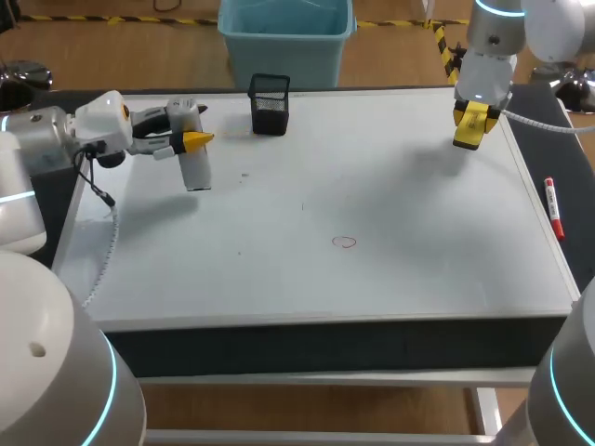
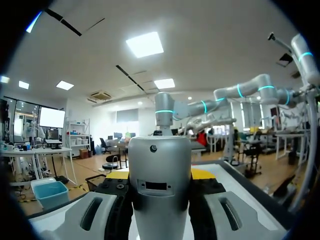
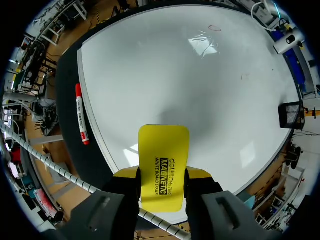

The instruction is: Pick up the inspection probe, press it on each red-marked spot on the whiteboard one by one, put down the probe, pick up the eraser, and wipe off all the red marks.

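The probe [image 2: 160, 170] is a silver cylinder over the whiteboard's [image 1: 372, 186] far left corner, and the eraser [image 3: 163, 167] is a flat yellow block over its far right corner. One small red loop [image 1: 344, 242] sits near the whiteboard's middle. My left hand [image 1: 197, 141] grips the probe, and my right hand [image 3: 162, 182] is closed on the eraser.

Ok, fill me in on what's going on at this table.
Both arms are holding tools. The left end effector is shut on the probe over the far left of the whiteboard. The right end effector is shut on the eraser, held above the far right corner. One red mark shows near the board's middle, not yet wiped, and neither tool is near it. A marker lies off the board's right edge.
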Motion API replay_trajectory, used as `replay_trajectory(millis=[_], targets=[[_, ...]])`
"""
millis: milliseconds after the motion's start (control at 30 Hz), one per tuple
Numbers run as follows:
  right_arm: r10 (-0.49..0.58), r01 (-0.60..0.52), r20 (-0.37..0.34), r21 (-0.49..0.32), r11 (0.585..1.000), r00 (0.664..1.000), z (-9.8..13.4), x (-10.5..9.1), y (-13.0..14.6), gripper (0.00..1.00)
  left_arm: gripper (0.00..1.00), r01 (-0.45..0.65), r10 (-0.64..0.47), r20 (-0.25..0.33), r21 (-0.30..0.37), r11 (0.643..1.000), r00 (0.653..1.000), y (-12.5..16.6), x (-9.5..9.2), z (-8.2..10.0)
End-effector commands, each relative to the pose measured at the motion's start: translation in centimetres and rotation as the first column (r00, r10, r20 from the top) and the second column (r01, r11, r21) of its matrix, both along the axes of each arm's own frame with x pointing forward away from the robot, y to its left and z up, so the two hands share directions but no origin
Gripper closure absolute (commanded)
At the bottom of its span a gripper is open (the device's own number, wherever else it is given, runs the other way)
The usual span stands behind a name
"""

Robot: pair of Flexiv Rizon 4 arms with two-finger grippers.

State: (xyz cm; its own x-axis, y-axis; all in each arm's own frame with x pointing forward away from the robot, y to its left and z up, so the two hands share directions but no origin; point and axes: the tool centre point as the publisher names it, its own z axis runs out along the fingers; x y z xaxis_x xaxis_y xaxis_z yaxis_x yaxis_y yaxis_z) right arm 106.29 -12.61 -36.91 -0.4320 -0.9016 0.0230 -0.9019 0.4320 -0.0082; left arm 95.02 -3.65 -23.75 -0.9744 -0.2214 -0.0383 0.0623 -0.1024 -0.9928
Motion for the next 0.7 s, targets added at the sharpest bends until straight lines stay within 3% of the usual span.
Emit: replay_trajectory(millis=[33,333,400,700], targets=[[-0.002,0.002,0.029,-0.026,1.0,1.0,0.6,-2.0,2.2,1.0,1.0,-0.002,0.002,0.001,-0.001,1.0,1.0,0.0,0.0,0.1],[0.008,-0.006,0.035,-0.065,0.998,0.999,1.1,-6.6,7.7,1.0,1.0,-0.002,0.002,0.001,-0.001,1.0,1.0,0.0,0.0,0.1],[-0.011,0.015,0.039,-0.105,0.994,0.999,1.2,-7.7,9.4,1.0,1.0,-0.002,0.002,0.001,-0.001,1.0,1.0,0.0,0.0,0.1],[-0.027,0.027,0.005,-0.1,0.995,1.0,0.0,-13.4,16.5,1.0,1.0,-0.002,0.002,0.001,-0.001,1.0,1.0,0.0,0.0,0.1]])
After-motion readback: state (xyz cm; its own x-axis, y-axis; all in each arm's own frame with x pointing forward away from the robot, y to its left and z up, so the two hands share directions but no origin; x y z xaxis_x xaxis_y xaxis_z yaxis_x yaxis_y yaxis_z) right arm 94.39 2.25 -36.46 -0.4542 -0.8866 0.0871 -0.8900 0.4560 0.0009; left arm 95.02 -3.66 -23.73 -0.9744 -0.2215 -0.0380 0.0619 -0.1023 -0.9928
